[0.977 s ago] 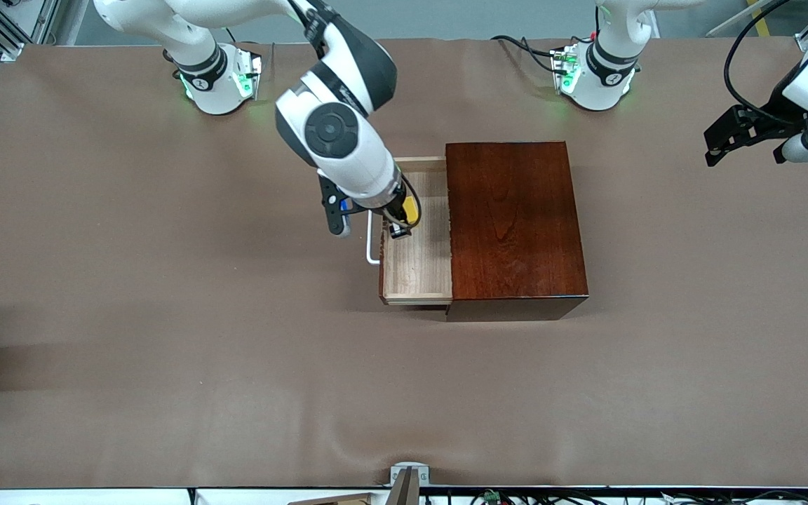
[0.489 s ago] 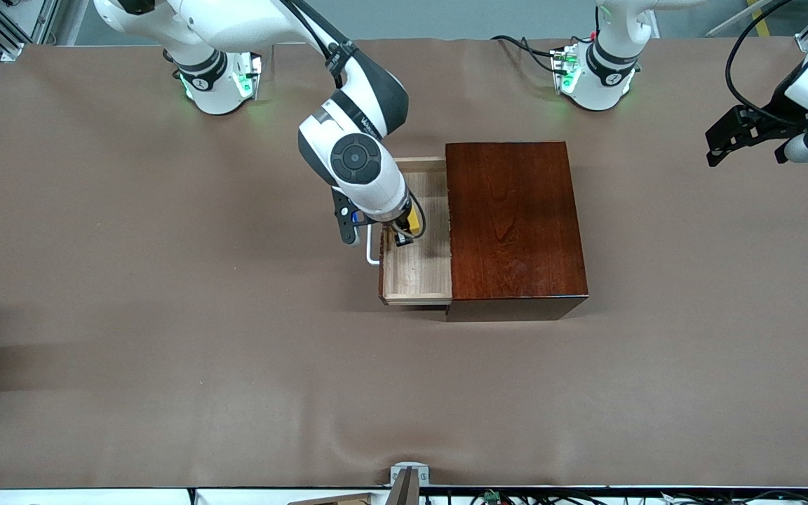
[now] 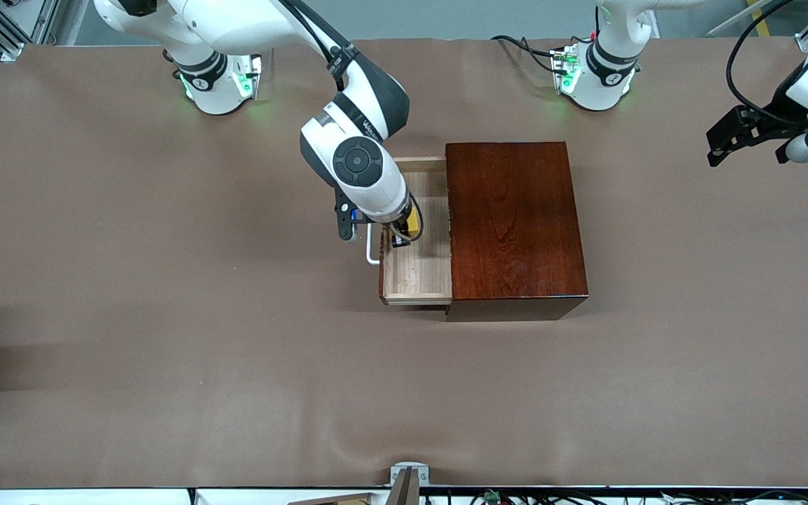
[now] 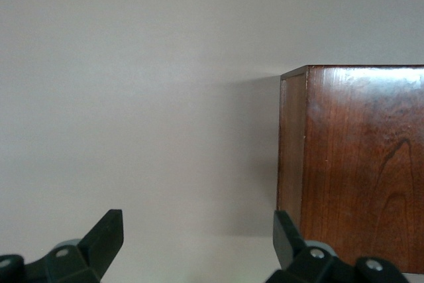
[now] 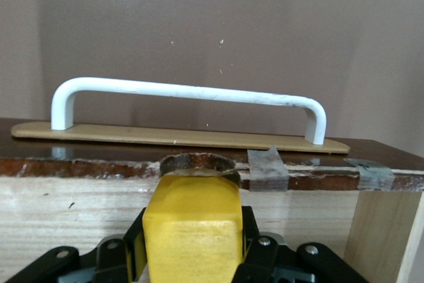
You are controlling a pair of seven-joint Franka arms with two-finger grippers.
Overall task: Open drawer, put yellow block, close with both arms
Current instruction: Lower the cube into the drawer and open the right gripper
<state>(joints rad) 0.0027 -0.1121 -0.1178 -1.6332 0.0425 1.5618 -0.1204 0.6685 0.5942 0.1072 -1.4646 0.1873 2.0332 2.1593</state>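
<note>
The drawer (image 3: 418, 273) stands pulled out of the mahogany box (image 3: 516, 224) toward the right arm's end, its light wood floor showing. My right gripper (image 3: 402, 237) is down inside the drawer, shut on the yellow block (image 3: 412, 224). In the right wrist view the yellow block (image 5: 192, 230) sits between the black fingers (image 5: 122, 253), facing the drawer's inner front wall (image 5: 66, 203) and the white loop handle (image 5: 189, 94). Whether the block touches the drawer floor I cannot tell. My left gripper (image 3: 732, 140) hangs open over the table at the left arm's end, waiting.
The white handle (image 3: 372, 245) sticks out from the drawer front beside the right wrist. In the left wrist view the box (image 4: 358, 177) lies ahead of the open left gripper (image 4: 197, 236). Brown table cloth (image 3: 165, 315) surrounds the box.
The right arm has come down and carried the yellow block lower into the open drawer. The left arm has barely moved.
</note>
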